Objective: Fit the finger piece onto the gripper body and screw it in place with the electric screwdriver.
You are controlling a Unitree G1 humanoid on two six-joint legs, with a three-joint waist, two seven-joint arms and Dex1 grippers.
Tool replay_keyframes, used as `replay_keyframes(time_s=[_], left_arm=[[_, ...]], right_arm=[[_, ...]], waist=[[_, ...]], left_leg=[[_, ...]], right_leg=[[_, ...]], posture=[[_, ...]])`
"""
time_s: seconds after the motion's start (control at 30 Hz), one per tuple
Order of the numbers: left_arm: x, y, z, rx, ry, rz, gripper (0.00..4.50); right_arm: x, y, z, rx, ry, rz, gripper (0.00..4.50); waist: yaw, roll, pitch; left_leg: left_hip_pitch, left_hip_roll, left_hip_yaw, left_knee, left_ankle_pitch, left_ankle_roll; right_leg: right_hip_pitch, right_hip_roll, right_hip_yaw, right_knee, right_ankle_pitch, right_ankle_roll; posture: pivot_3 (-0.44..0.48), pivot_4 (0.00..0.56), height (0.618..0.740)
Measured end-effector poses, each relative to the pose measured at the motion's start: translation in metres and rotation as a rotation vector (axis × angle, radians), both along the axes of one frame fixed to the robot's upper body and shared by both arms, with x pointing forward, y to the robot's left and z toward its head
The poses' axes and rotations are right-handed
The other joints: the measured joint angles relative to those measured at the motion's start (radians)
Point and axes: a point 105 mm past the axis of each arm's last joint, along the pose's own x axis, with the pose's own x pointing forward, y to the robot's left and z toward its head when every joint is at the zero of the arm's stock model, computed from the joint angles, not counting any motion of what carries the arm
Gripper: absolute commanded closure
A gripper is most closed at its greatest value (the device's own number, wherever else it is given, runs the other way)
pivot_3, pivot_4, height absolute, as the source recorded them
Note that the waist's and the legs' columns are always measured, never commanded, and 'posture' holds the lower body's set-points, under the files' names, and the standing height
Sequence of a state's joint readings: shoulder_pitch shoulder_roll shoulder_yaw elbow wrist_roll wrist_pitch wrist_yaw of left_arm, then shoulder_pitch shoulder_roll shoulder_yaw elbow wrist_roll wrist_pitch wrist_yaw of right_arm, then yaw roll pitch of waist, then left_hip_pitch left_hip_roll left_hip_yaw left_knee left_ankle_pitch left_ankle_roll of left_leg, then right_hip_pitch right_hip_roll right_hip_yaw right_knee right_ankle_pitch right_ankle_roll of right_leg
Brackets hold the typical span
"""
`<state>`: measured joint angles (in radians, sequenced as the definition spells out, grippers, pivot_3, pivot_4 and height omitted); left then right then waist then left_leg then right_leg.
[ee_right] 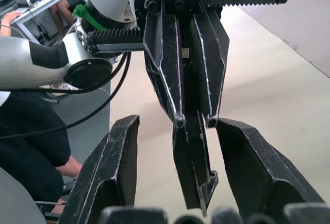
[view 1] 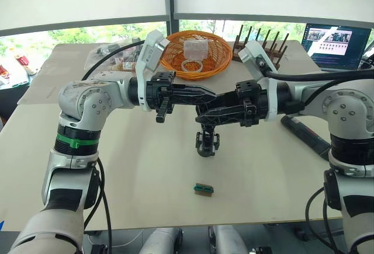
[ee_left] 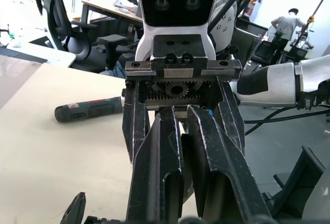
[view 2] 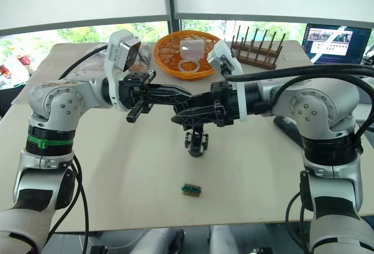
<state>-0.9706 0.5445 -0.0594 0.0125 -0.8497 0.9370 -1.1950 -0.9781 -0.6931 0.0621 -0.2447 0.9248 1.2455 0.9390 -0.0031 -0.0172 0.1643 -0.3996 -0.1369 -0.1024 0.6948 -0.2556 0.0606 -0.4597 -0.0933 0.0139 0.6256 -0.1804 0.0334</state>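
left pincer (ee_right: 193, 118) clamping finger piece (ee_right: 195, 162), right pincer (ee_right: 180, 183) spread, no legible writing

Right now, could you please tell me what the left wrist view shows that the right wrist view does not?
Left wrist view: the electric screwdriver lying on the table, and a person standing far behind. Right wrist view: the finger piece pinched at the tips of the left gripper, and the green band on that arm. Both: the two grippers facing each other tip to tip, with the right gripper spread wide on either side of the left's fingers.
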Motion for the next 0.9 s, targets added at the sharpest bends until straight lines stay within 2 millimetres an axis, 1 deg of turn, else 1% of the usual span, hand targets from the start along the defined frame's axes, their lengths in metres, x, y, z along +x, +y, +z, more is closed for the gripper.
replay_keyframes(time_s=[0.13, 0.17, 0.4, 0.47, 0.5, 0.57, 0.6, 0.67, 0.73, 0.77, 0.83, 0.87, 0.9], left_arm=[[-0.002, 0.0, -0.001, 0.002, 0.0, -0.011, 4.5], [-0.002, 0.0, -0.001, 0.002, 0.0, -0.013, 4.5], [-0.001, 0.0, -0.003, 0.013, -0.017, -0.008, 4.5], [0.0, 0.0, -0.004, 0.021, -0.027, -0.004, 3.63], [0.001, 0.001, -0.005, 0.031, -0.037, -0.004, 3.37], [0.004, 0.006, -0.009, 0.049, -0.074, 0.004, 2.52], [0.007, 0.011, -0.013, 0.07, -0.119, 0.012, 2.01], [0.013, 0.021, -0.028, 0.123, -0.197, 0.029, 1.12], [0.021, 0.031, -0.054, 0.205, -0.237, 0.051, 0.18], [0.027, 0.034, -0.065, 0.236, -0.26, 0.066, 0.0], [0.039, 0.043, -0.088, 0.304, -0.319, 0.112, 0.0], [0.042, 0.045, -0.094, 0.319, -0.335, 0.123, 0.0], [0.047, 0.046, -0.104, 0.349, -0.386, 0.134, 0.0]], right_arm=[[0.0, 0.0, 0.0, -0.002, -0.002, 0.003, 4.03], [0.0, 0.0, 0.0, -0.008, -0.007, 0.004, 4.17], [0.002, 0.0, 0.0, -0.032, -0.024, 0.015, 4.17], [0.002, 0.0, -0.001, -0.035, -0.037, 0.017, 4.17], [0.003, 0.0, 0.0, -0.036, -0.051, 0.018, 4.17], [0.002, -0.003, -0.002, -0.032, -0.086, 0.024, 4.17], [0.002, -0.003, -0.004, -0.025, -0.113, 0.026, 4.17], [0.001, -0.007, -0.011, -0.02, -0.154, 0.026, 4.17], [-0.001, -0.012, -0.021, -0.013, -0.195, 0.033, 4.17], [-0.002, -0.014, -0.025, -0.017, -0.224, 0.038, 4.17], [-0.008, -0.018, -0.035, -0.023, -0.254, 0.055, 4.17], [-0.009, -0.019, -0.037, -0.022, -0.258, 0.055, 4.17], [-0.01, -0.021, -0.041, -0.023, -0.268, 0.049, 4.17]], waist=[[0.0, 0.0, 0.0], [0.0, 0.0, 0.0], [0.0, 0.0, 0.0], [0.0, 0.0, 0.0], [0.0, 0.0, 0.0], [0.0, 0.0, 0.0], [0.0, 0.0, 0.0], [0.0, 0.0, 0.0], [0.001, 0.0, 0.0], [0.003, 0.0, 0.0], [0.009, 0.0, 0.0], [0.01, 0.0, 0.0], [0.014, 0.0, 0.0]], left_leg=[[0.0, 0.0, 0.0, 0.0, 0.0, 0.0], [0.0, 0.0, 0.0, 0.0, 0.0, 0.0], [0.0, 0.0, 0.0, 0.0, 0.0, 0.0], [0.0, 0.0, 0.0, 0.0, 0.0, 0.0], [0.0, 0.0, 0.0, 0.0, 0.0, 0.0], [0.0, 0.0, 0.0, 0.0, 0.0, 0.0], [0.0, 0.0, 0.0, 0.0, 0.0, 0.0], [0.0, 0.0, 0.0, -0.001, 0.0, 0.0], [0.0, -0.001, 0.0, 0.0, 0.0, 0.0], [0.0, 0.0, 0.0, 0.0, 0.0, 0.0], [0.0, -0.001, 0.0, 0.0, 0.0, 0.0], [0.0, -0.001, 0.0, 0.001, 0.0, 0.0], [0.0, -0.001, 0.0, 0.0, 0.0, 0.0]], right_leg=[[0.0, 0.0, 0.0, 0.0, 0.0, 0.0], [0.0, 0.0, 0.0, 0.0, 0.0, 0.0], [0.0, 0.0, 0.0, 0.0, 0.0, 0.0], [0.0, 0.0, 0.0, 0.0, 0.0, 0.0], [0.0, 0.0, 0.0, 0.0, 0.0, 0.0], [0.0, 0.0, 0.0, 0.0, 0.0, 0.0], [0.0, 0.0, 0.0, 0.0, 0.0, 0.0], [0.0, 0.0, 0.0, -0.001, 0.0, 0.0], [0.0, 0.0, 0.0, -0.001, 0.0, 0.0], [0.0, 0.0, 0.0, -0.001, 0.0, 0.0], [0.0, 0.0, -0.001, -0.001, 0.0, 0.0], [0.0, 0.0, -0.001, -0.001, 0.0, 0.0], [0.001, -0.001, -0.001, -0.002, 0.0, 0.0]], posture=[[0.0, 0.15, 0.74], [0.0, 0.15, 0.74], [0.0, 0.15, 0.74], [0.0, 0.15, 0.74], [0.0, 0.15, 0.74], [0.0, 0.15, 0.74], [0.0, 0.15, 0.74], [0.0, 0.15, 0.74], [0.0, 0.15, 0.74], [0.0, 0.15, 0.74], [0.0, 0.15, 0.74], [0.0, 0.15, 0.74], [0.0, 0.15, 0.74]])
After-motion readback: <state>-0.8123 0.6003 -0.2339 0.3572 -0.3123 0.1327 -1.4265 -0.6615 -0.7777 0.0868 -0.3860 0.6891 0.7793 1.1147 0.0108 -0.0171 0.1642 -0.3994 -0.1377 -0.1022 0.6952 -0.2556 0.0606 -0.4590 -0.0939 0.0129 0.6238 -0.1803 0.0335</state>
